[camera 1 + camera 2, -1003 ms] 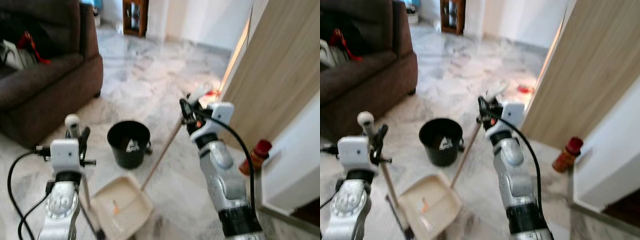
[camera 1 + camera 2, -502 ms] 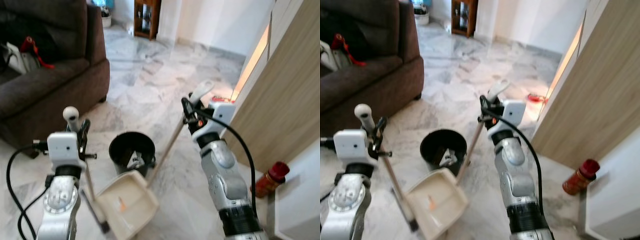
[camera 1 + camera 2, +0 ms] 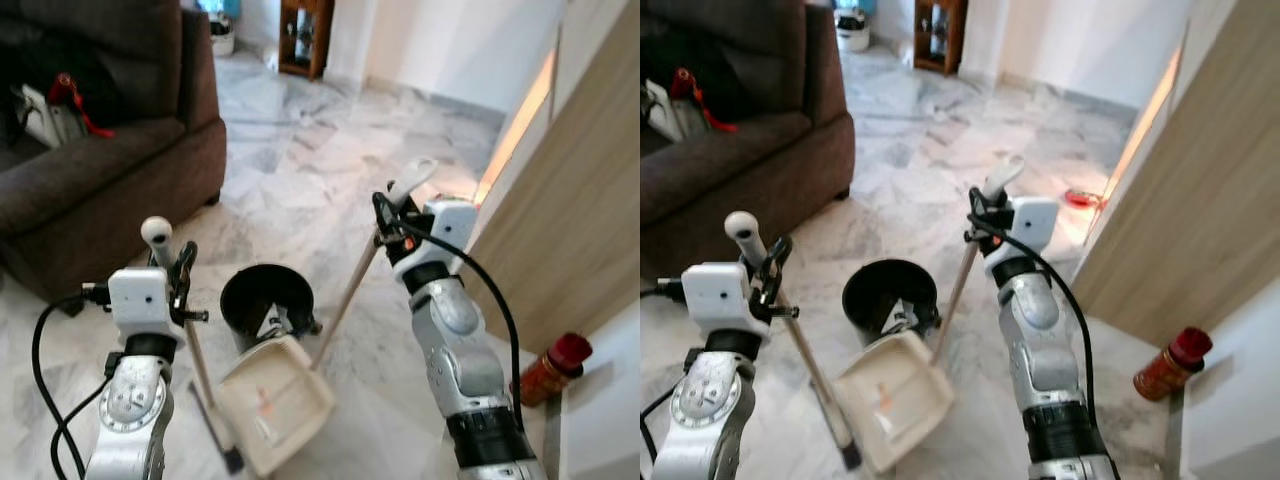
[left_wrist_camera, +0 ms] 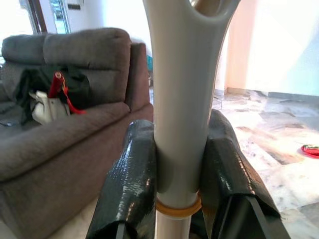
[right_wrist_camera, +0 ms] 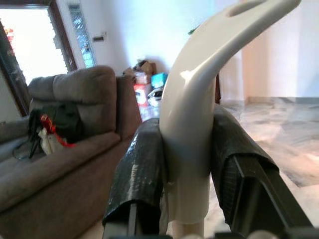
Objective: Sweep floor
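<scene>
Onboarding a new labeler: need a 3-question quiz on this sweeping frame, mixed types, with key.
1. True or false: the dustpan lies right beside the black bin.
2. What is the right claw shut on?
A. bin rim
B. a long pale handle
C. the red bottle
3. Fill in: the left claw grips a handle with a ____ knob on top.

Key: 1 true; 2 B; 3 round.
</scene>
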